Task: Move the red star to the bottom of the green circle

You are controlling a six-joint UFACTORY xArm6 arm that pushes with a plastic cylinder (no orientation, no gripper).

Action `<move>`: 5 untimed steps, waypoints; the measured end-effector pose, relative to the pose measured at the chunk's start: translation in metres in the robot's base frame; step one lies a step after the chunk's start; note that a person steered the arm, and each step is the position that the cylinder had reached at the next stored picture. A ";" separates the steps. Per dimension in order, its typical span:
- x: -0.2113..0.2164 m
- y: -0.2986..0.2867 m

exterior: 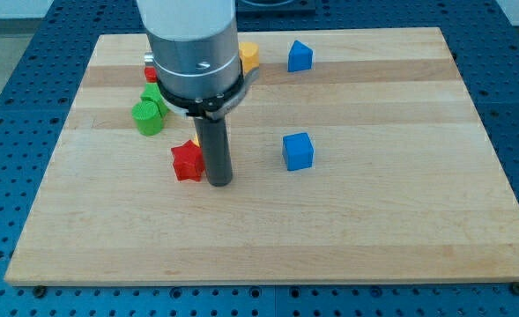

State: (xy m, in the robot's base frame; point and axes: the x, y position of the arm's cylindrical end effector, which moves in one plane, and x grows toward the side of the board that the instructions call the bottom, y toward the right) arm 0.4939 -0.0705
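The red star (186, 161) lies on the wooden board left of centre. My tip (219, 182) stands just to the star's right, touching or almost touching it. The green circle (147, 116) sits up and to the left of the star, next to another green block (155, 93) that is partly behind the arm. A sliver of a yellow block (195, 141) shows behind the rod, above the star.
A blue cube (298, 151) lies right of my tip. A blue block (300, 56) and an orange block (249, 56) sit near the view's top. A small red block (151, 74) peeks out by the arm. The wooden board (374, 220) rests on a blue perforated table.
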 end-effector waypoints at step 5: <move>-0.062 -0.086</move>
